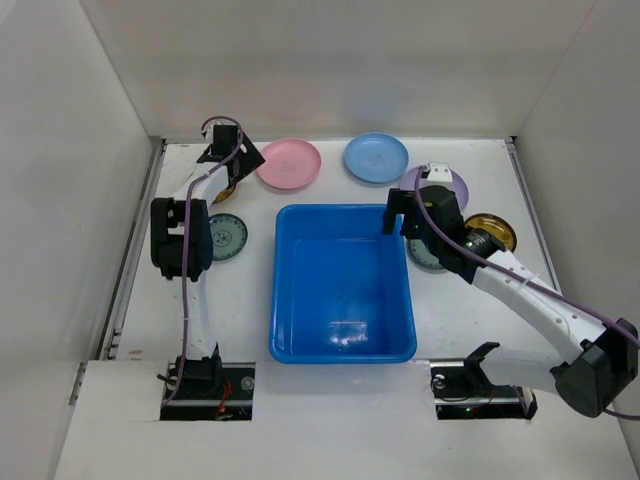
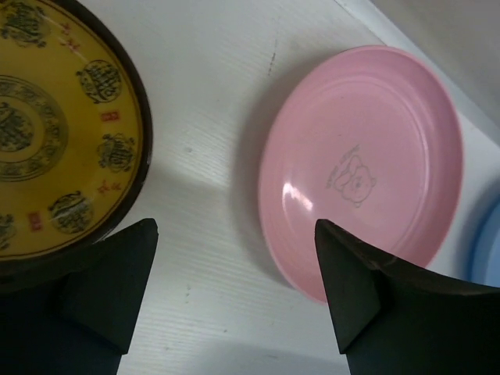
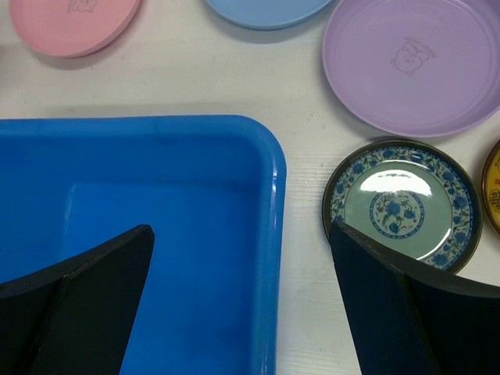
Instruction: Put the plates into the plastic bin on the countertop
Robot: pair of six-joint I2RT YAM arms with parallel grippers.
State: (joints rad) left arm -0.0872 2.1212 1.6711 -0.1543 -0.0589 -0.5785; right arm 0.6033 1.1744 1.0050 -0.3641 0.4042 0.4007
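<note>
Aloft, left hand (image 2: pixel 234 225) spread, right hand (image 3: pixel 241 226) spread

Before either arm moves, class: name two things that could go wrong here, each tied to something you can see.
The left gripper hangs open over bare countertop between the yellow plate and the pink plate; straight down, it likely grabs nothing. The right gripper straddles the rim of the blue bin; descending may strike it, missing the teal plate.
</note>
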